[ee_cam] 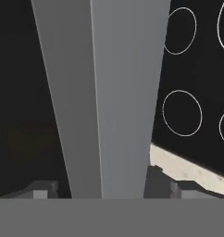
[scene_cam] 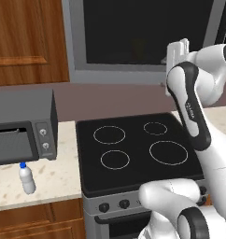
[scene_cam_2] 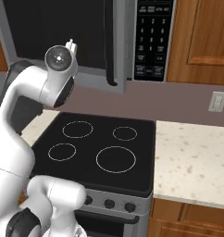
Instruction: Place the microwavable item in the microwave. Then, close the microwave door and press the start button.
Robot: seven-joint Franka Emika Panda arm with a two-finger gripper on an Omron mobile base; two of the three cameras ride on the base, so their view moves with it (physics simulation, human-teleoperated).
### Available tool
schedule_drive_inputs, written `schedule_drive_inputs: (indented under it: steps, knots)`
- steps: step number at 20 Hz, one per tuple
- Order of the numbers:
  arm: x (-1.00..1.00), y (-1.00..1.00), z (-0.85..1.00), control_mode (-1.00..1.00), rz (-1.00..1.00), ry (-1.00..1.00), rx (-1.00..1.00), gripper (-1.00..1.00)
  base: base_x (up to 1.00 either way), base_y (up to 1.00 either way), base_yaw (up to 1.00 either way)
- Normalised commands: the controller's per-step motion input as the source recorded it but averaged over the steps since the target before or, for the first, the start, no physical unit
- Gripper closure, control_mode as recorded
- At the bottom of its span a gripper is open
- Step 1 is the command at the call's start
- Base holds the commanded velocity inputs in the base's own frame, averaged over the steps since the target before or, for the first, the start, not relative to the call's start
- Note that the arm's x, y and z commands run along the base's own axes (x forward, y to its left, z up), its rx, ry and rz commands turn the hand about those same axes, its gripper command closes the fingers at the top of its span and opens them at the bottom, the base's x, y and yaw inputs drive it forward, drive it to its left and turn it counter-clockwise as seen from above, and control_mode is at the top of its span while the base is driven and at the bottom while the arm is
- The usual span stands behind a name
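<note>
The microwave [scene_cam_2: 127, 69] hangs above the stove, with its black keypad [scene_cam_2: 151, 37] on the right. Its door [scene_cam: 143, 32], grey-framed with dark glass, stands slightly ajar; the dark vertical handle [scene_cam_2: 109, 46] sticks out toward me. A dim yellowish shape [scene_cam: 138, 49] behind the glass may be the microwavable item. My gripper [ee_cam: 109, 187] is raised against the door's lower right part and is open. In the hand view the fingertips [ee_cam: 181, 187] stand wide apart on either side of the grey door frame [ee_cam: 114, 92]. The white hand [scene_cam: 177, 51] sits close to the door.
Below lies the black stovetop [scene_cam: 133, 149] with several ring burners. A dark grey toaster oven [scene_cam: 26, 133] stands on the counter at left, with a clear bottle with a blue cap [scene_cam: 26, 179] in front of it. Pale counter [scene_cam_2: 192, 162] extends right, under a wall outlet [scene_cam_2: 218, 101].
</note>
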Motion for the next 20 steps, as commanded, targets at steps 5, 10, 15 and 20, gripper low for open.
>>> schedule_drive_inputs:
  steps: [5,10,15,20]
  knots:
    - [0.62,0.0,0.0,-1.0,0.0,0.0,0.0,-1.0,0.0,0.0,0.0]
    - [0.56,0.0,0.0,-1.0,0.01,0.0,0.0,-1.0,0.0,0.0,0.0]
    - [0.54,0.0,-0.13,-1.0,0.02,0.02,0.0,-1.0,0.0,0.0,0.0]
    - [0.46,0.0,-0.25,-1.0,0.04,0.04,0.0,-1.0,0.0,0.0,0.0]
